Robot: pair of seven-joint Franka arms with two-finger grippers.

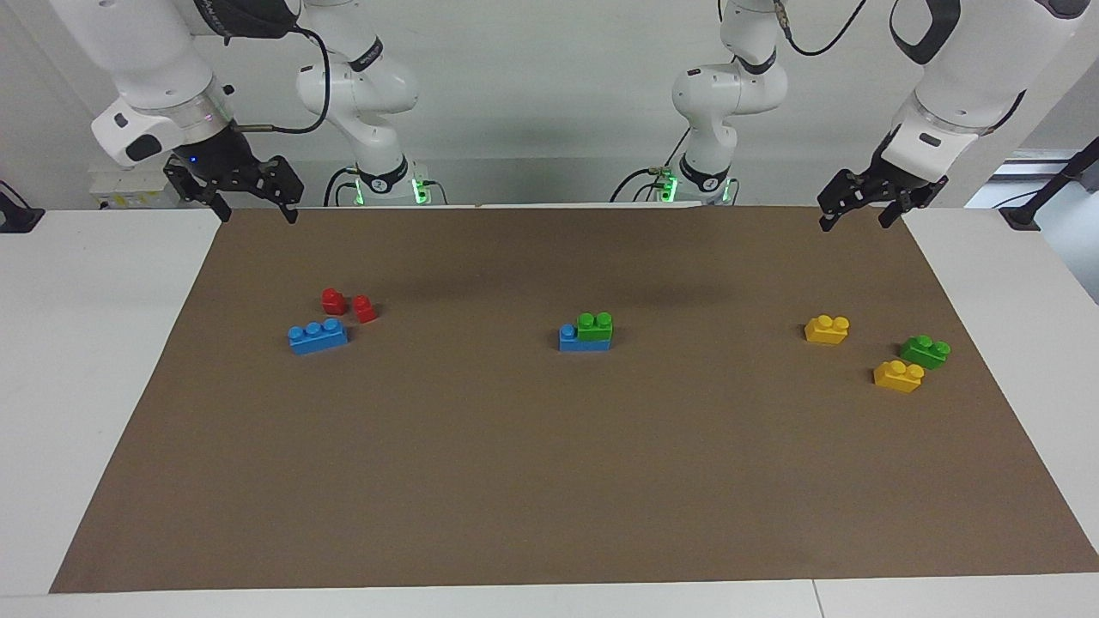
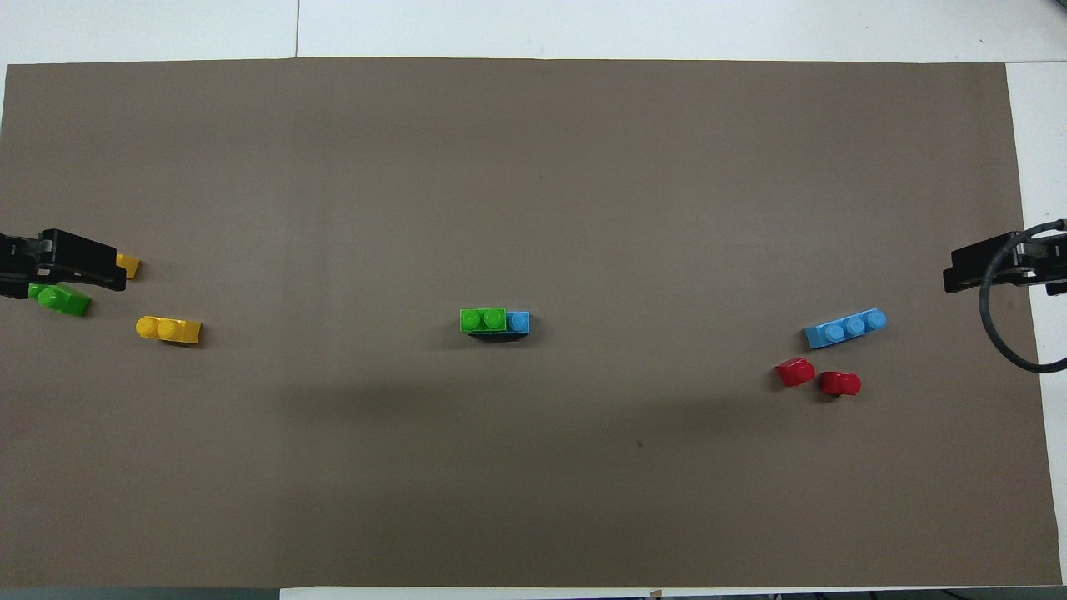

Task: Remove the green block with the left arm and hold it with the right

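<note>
Hanging wide open and empty, left tool (image 1: 861, 209) and right tool (image 1: 251, 196) wait over the table's (image 1: 549, 481) ends; the small bright green plastic two-stud block (image 1: 595, 327) sits mid-table atop a blue plastic brick (image 1: 567, 338), toward its three o'clock end in the facing view.

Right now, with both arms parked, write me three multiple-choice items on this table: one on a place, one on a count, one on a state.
1. Where is the green block that sits mid-mat?
A. on a blue brick
B. on a yellow brick
C. alone on the mat

2. How many yellow bricks lie on the mat?
A. one
B. two
C. four

3. What are the two grippers doing?
A. both grip bricks
B. one lifts the green block
C. both hang empty over the mat's short ends

Answers:
1 A: its studs stand above the blue brick's one bare stud.
2 B: one yellow brick and another flank the loose green brick.
3 C: the left gripper and right gripper hold nothing.
</note>
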